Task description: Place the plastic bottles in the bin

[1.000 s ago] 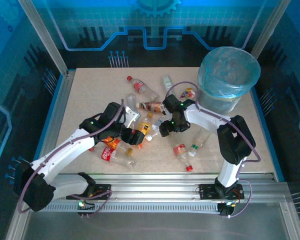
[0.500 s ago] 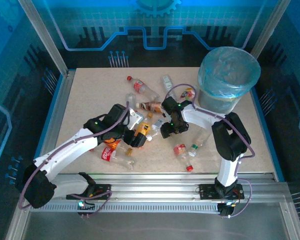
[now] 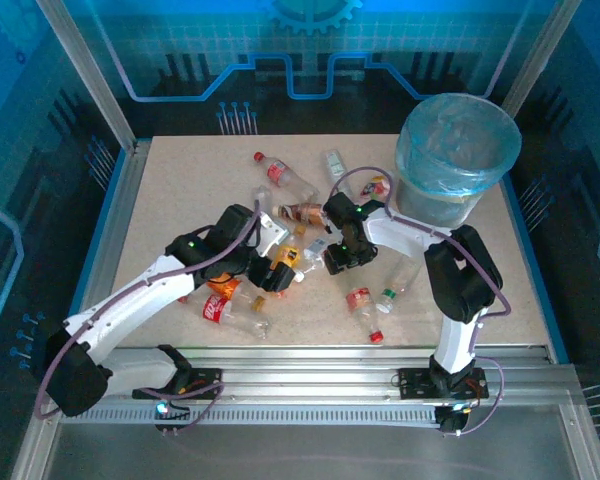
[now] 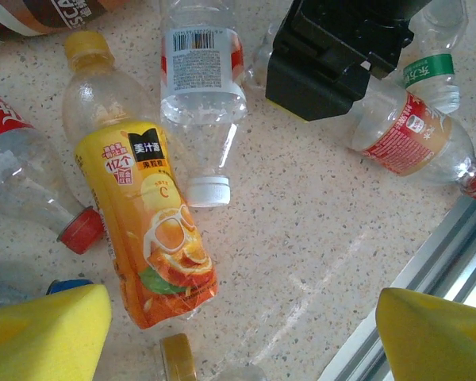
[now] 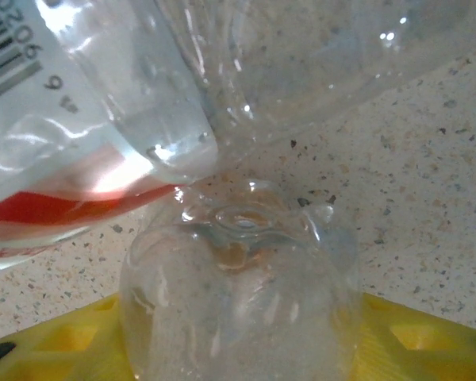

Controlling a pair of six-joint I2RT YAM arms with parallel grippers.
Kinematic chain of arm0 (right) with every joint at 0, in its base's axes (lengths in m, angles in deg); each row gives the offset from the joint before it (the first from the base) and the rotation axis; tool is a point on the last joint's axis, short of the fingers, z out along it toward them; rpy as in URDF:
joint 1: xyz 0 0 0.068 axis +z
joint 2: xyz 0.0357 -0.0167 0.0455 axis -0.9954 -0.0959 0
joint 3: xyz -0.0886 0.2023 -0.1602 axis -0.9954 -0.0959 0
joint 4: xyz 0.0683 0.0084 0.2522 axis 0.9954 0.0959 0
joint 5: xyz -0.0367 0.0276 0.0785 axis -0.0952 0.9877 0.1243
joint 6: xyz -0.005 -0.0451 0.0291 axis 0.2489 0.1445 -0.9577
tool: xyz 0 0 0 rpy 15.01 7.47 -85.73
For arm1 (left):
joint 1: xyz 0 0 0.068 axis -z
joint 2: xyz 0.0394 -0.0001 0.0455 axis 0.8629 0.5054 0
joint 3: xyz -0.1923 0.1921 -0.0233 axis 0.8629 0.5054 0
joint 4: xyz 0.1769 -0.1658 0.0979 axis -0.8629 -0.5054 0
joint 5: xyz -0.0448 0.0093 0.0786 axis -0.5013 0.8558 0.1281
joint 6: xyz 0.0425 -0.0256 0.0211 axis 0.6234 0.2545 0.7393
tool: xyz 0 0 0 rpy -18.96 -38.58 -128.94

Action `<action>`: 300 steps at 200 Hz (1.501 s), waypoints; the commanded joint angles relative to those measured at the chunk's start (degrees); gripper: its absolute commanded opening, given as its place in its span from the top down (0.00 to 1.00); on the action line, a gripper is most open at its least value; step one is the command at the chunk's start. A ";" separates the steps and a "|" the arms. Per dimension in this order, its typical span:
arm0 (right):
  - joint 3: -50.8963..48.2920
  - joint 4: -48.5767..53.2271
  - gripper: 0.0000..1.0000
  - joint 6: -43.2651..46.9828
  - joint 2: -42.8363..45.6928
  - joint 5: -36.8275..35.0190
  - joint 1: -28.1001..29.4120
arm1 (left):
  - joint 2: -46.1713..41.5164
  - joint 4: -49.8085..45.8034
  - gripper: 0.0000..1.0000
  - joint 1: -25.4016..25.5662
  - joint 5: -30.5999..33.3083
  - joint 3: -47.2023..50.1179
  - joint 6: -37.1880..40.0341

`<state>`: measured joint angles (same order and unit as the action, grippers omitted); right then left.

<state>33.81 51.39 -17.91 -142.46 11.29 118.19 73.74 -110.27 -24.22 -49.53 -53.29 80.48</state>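
Several plastic bottles lie scattered mid-table. My left gripper (image 3: 277, 277) (image 4: 246, 349) hangs open above an orange-juice bottle (image 4: 147, 230), whose lower end lies by the left fingertip (image 4: 51, 333). A clear white-capped bottle (image 4: 202, 103) and a red-capped one (image 4: 32, 190) lie beside it. My right gripper (image 3: 337, 260) (image 5: 238, 341) holds the base of a clear bottle (image 5: 238, 270) between its yellow fingers (image 5: 55, 345), low over the table. The bin (image 3: 458, 150), grey with a blue liner, stands at the back right.
More bottles lie at the back (image 3: 276, 168) (image 3: 333, 162), beside the bin (image 3: 378, 186) and toward the front (image 3: 363, 304) (image 3: 226, 306). A metal rail (image 3: 360, 355) runs along the near table edge. A clear red-labelled bottle (image 5: 71, 119) rests against the held one.
My left gripper has barely moved, still over the orange-juice bottle. The right gripper has shifted very slightly right and stays low.
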 commanded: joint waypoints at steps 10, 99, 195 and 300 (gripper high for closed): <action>1.68 4.37 0.47 0.48 7.42 0.71 -0.32 | -3.78 -1.54 0.13 0.67 -0.73 -3.84 0.35; 15.18 6.39 0.52 3.89 25.32 0.36 -4.18 | -2.50 8.55 0.14 0.92 -2.64 -16.98 -0.85; 28.28 -27.76 0.61 12.62 24.15 -15.79 -14.77 | 16.89 24.50 0.15 2.31 -3.67 -37.69 -5.80; 38.65 -55.76 0.73 33.72 6.61 -38.94 -14.51 | 32.64 25.68 0.13 2.39 -6.33 -53.51 -5.68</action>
<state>68.98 5.71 8.58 -133.35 -19.90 103.59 105.26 -85.66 -22.28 -54.16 -104.11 74.25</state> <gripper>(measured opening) 0.500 0.866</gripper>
